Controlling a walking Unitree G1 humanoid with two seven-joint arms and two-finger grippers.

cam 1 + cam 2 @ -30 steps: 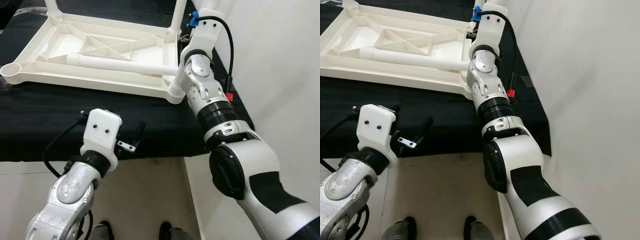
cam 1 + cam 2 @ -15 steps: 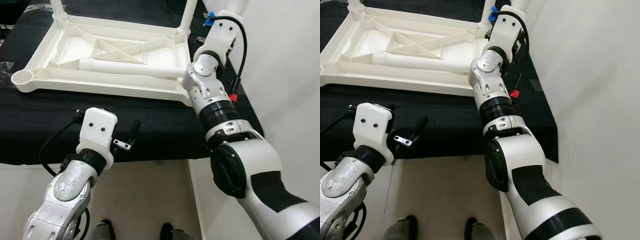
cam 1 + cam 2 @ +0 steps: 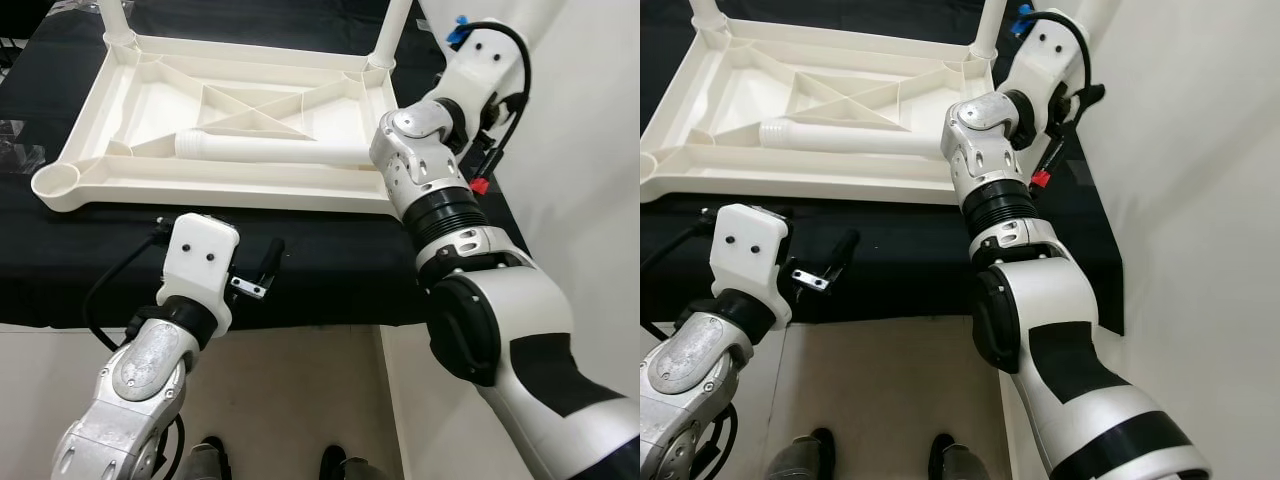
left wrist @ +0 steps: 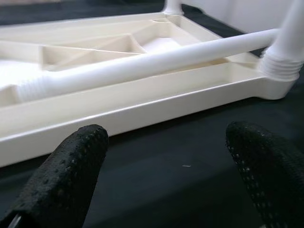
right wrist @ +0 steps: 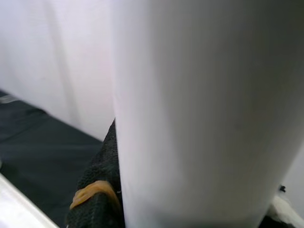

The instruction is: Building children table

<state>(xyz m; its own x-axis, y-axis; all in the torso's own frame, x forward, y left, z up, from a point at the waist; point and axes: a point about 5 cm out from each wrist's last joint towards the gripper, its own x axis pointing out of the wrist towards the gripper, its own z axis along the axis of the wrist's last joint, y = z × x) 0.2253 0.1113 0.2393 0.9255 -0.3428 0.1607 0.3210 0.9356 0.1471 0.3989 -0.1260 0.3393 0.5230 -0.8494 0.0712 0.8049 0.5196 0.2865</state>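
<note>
In the left eye view, the upturned white children's table (image 3: pixel 240 130) is being carried by the black tabletop (image 3: pixel 330 260), a loose leg (image 3: pixel 280 150) lying across its frame. In the left wrist view, the left claw (image 4: pixel 166 175) is being held released before it. In the right wrist view, a white upright leg (image 5: pixel 204 109) is being grasped by the right claw (image 5: pixel 102 204).

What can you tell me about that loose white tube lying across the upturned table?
The loose white tube looks like a smooth plastic table leg with a ribbed, threaded end. It lies nearly level inside the cream upturned tabletop, across its raised ribs, threaded end toward the robot's left. Its other end runs behind the right arm, so that tip is hidden. Two other legs already stand upright in the far corner sockets. The left end effector hangs open in front of the tabletop's near edge, touching nothing.
</note>
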